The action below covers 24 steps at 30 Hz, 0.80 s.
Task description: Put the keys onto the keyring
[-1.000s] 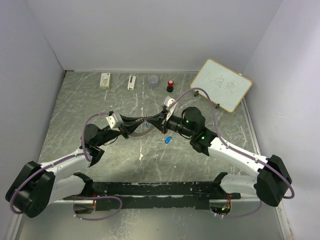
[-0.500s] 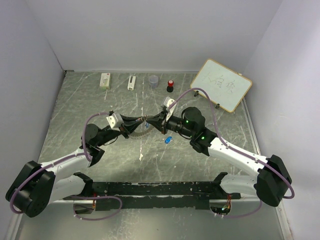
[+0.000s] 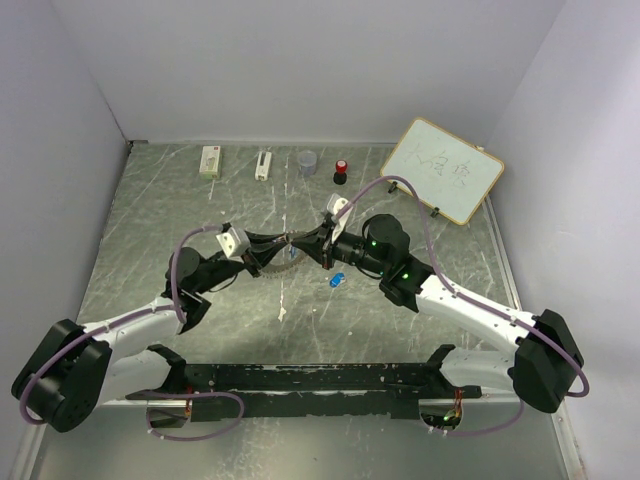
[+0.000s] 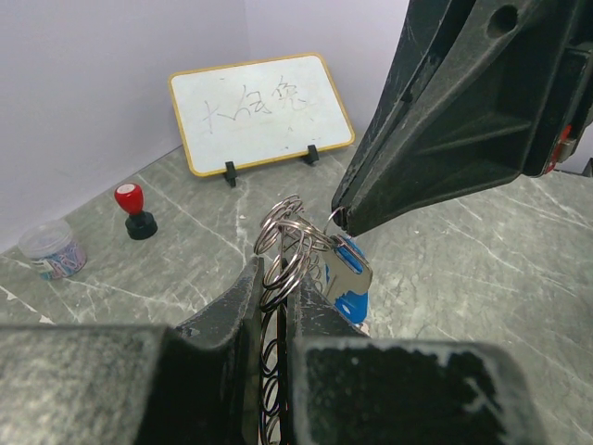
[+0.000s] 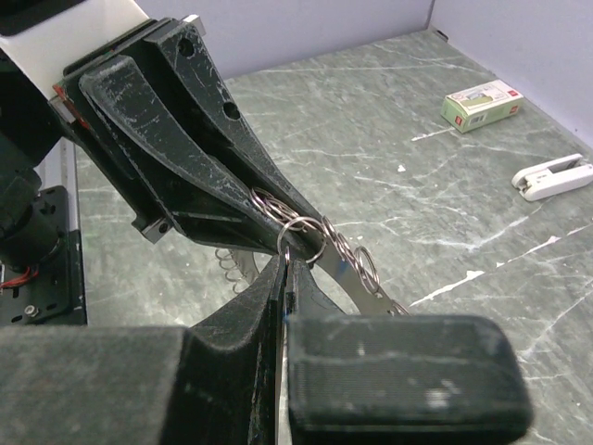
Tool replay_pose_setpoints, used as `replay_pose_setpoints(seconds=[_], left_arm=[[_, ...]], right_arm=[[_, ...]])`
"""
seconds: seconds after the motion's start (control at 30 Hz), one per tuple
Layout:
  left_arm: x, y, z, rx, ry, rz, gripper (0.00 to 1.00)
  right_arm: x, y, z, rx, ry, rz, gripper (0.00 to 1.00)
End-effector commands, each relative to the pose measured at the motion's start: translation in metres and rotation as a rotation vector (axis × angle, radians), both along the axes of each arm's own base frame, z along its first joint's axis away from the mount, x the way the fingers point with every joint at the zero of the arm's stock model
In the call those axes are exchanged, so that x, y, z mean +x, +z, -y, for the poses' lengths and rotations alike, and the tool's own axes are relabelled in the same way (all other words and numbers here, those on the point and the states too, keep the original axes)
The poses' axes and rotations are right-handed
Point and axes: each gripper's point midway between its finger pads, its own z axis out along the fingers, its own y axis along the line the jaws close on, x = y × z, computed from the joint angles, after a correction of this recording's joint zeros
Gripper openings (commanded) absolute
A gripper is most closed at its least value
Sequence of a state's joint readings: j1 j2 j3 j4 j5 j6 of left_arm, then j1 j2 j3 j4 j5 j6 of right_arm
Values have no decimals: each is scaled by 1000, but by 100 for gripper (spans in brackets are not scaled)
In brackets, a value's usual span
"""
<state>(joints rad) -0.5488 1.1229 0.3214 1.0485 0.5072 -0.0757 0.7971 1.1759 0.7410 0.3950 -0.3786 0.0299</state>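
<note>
The only container was a small clear cup (image 4: 51,252), upright on the tabletop (image 3: 180,220) near the back wall. It held a heap of small coloured pieces too fine to name. Just beside it stood a red-and-black knob (image 4: 134,199), and farther along a whiteboard (image 4: 259,111) leaned on its feet. A green-and-white box (image 5: 482,104) lay well apart, near the back left corner.

The keyring (image 4: 283,246) was off the tabletop, at mid-table between the two arms. The left hand (image 4: 278,278) was clamped on it, with the jaws nearly together and the wire loops fanning up past the fingertips. The right hand (image 5: 285,269) faced it tip to tip with its jaws fully closed, pinching a small wire loop (image 5: 301,241) at the keyring's edge. I could not tell whether that loop belonged to the keyring or to a key.

A blue key with a white part (image 4: 349,278) hung just below the right hand's tip, touching the keyring's loops and close against the left hand's finger. The other blue key (image 3: 335,280) lay on the tabletop just under the right wrist, apart from both hands and from the keyring.
</note>
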Motion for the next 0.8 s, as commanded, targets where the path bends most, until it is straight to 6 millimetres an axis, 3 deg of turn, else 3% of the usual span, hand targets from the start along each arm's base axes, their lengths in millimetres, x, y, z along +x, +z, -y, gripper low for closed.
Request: replay_pose_setpoints(seconds=[0.0,0.77], left_arm=[[6,24,4,-17,30,78,7],[13,3,13,64,173,99,7]], right_arm=[[-1,21,-5,42,16,20,0],[8,17,-4,18,-41,-46,0]])
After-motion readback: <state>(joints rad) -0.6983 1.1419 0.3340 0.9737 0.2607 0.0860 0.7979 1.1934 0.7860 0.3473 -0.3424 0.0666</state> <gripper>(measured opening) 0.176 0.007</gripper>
